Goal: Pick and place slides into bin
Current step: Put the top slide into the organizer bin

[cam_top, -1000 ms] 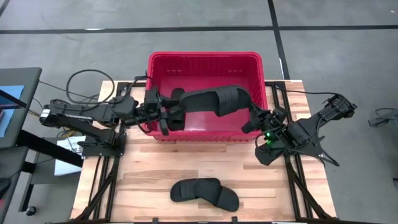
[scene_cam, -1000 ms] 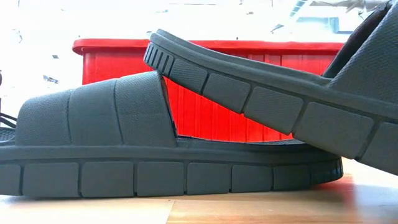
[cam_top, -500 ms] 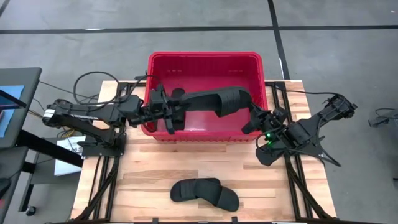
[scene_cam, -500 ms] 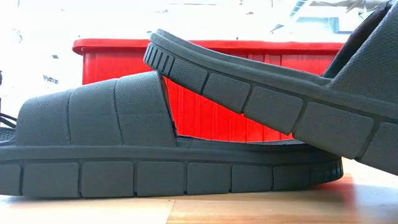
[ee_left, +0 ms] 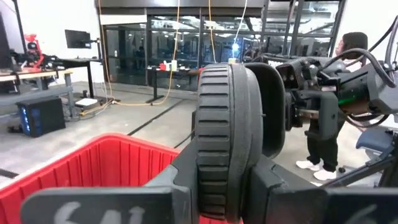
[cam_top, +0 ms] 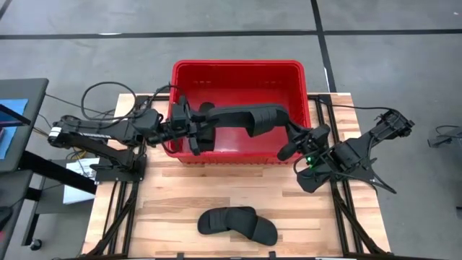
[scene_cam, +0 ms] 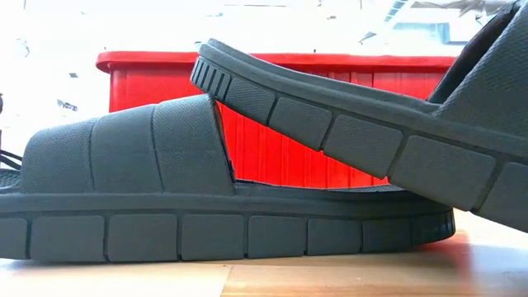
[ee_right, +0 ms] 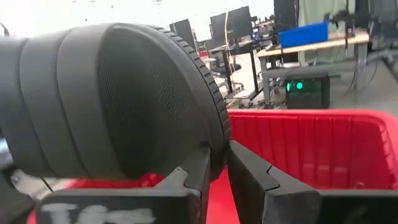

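Since the earlier frame, the right tool [cam_top: 289, 143] has opened slightly at the toe end of the raised slide [cam_top: 245, 117], and the left tool [cam_top: 195, 133] has closed further onto its heel. That slide hangs over the bin [cam_top: 237, 67], long axis running left to right across the basket, heel toward the left arm, strap end toward the right arm. Left tool: fingers clamped on the heel edge, as its wrist view confirms. Right tool: fingers narrowly parted beside the strap; whether they grip it cannot be told. At least one more slide [cam_top: 204, 108] lies inside the bin, partly hidden. Two slides [cam_top: 238, 224] rest on the table [cam_top: 166, 209] near its front edge, one leaning across the other, well apart from both arms.
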You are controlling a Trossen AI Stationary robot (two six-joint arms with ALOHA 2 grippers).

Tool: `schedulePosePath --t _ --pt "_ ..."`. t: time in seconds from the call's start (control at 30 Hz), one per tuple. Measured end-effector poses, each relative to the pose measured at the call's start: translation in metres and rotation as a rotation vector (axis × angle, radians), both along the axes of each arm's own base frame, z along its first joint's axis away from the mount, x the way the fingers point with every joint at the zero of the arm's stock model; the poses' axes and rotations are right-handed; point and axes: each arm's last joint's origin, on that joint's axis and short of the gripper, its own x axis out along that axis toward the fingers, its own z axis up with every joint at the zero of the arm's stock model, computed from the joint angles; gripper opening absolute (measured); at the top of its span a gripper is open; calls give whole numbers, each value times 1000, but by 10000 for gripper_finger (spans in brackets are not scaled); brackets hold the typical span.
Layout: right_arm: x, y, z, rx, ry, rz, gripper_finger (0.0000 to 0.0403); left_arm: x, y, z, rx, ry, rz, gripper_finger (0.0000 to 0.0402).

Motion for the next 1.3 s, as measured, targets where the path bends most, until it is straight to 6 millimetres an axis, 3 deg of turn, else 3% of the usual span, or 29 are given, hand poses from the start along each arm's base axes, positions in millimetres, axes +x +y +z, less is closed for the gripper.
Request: schedulePosePath --t 0.4,0.53,0.77,1.0,1.3 --pt "1 -5 0 -298 410 -26 56 -16 8 28 36 -51 89 53" --pt "0 -5 1 -434 608 -32 56 -18 13 27 45 57 108 53" --pt "-5 -9 6 -582 856 -22 56 -34 38 50 -27 264 166 53" --pt "-18 -34 18 -564 908 -82 56 -34 73 72 -79 384 253 53" --pt "-34 -75 29 -371 900 -52 56 1 125 63 -132 634 211 53"
